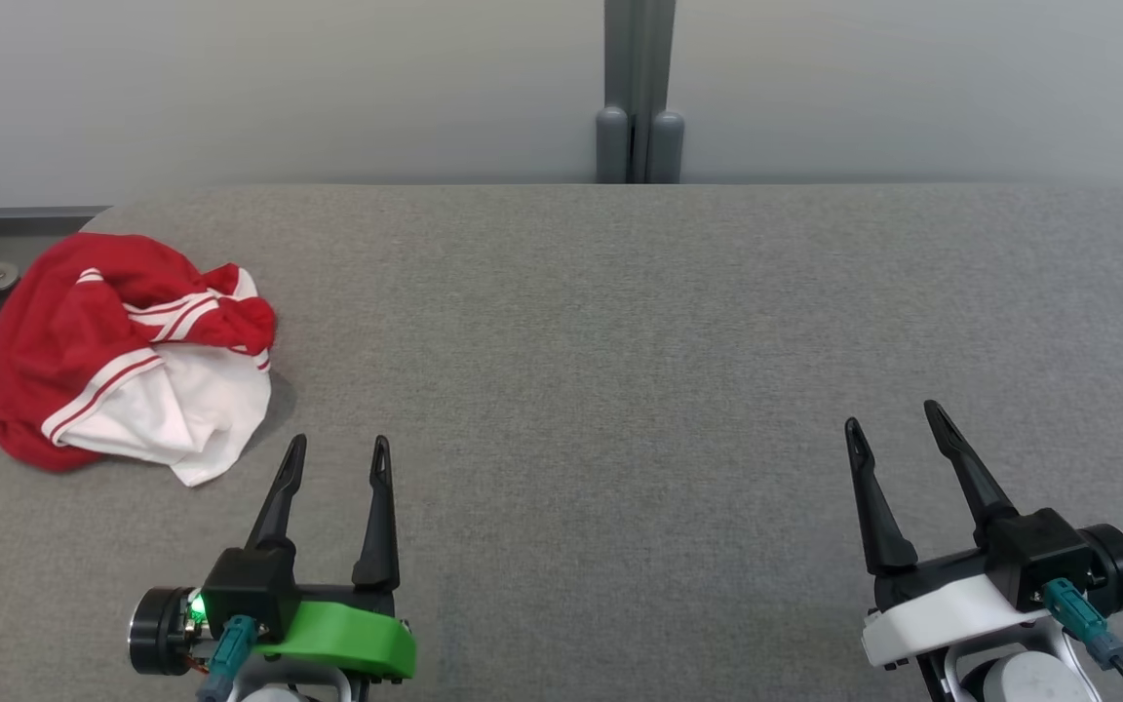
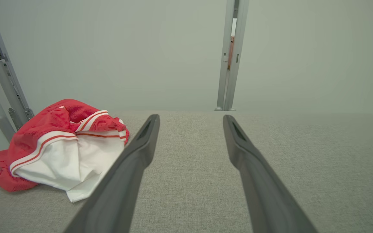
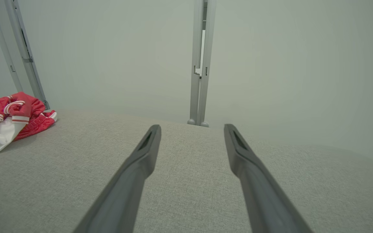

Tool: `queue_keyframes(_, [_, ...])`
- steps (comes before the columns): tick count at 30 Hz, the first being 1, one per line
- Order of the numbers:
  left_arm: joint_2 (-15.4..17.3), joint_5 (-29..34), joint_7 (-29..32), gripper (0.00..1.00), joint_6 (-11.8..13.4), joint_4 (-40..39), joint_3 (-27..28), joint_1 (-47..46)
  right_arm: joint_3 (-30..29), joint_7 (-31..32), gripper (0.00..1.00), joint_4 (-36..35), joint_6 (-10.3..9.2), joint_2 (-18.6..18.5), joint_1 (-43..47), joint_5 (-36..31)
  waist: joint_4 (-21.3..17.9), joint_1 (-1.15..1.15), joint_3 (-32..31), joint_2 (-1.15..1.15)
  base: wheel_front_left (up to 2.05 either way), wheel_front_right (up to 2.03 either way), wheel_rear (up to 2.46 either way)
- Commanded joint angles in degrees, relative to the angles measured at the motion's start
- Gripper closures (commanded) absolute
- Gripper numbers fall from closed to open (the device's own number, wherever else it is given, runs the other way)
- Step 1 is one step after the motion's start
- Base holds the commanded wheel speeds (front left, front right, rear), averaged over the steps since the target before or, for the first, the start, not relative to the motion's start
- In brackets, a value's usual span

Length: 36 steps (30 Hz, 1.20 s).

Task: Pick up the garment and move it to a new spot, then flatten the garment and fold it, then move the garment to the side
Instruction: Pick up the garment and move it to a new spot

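You have one garment (image 1: 113, 356) to deal with: a red piece with white panels and red-and-white striped trim, crumpled in a heap at the left of the head view, about mid-height. It lies on the grey padded table (image 1: 620, 322), hard against the table's left edge, and some of the red cloth reaches that edge just below the rounded far corner. You have two grippers, each with two long dark fingers. The left gripper (image 1: 339, 441), at the lower left of the frame, is spread wide and holds nothing. Its fingertips stand just below and to the right of the garment's white corner, near it but not touching. The right gripper (image 1: 892, 414), at the lower right, is likewise spread and empty, well apart from the garment. From the garment across to the right side, and up to the table's far edge, the grey surface gives you open room. Two grey posts rise behind that far edge, at upper centre
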Motion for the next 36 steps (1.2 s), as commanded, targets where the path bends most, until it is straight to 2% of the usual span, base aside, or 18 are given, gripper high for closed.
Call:
queue_keyframes(1, [0.18, 0.73, -0.01, 0.00, 0.33, 0.06, 0.27, 0.00, -0.03, -0.19, 0.00, 0.07, 0.02, -0.08, 0.37, -0.28, 2.87, 0.00, 0.49, 0.00, 0.00, 0.00, 0.00])
queue_keyframes(24, [0.16, 2.10, -0.01, 0.00, 2.18, 0.63, 4.29, 3.11, 0.93, -0.19, 0.00, 0.88, 0.02, -0.08, 1.81, 0.70, 23.49, 0.00, -1.01, 0.00, 0.00, 0.00, 0.00])
queue_keyframes(36, [0.14, 1.69, -0.01, 0.00, 4.36, -2.04, 6.35, 4.42, 4.20, -0.19, 0.00, 2.17, 0.02, -1.19, -2.14, 0.91, 24.89, 0.00, 1.25, 0.00, 0.00, 0.00, 0.00])
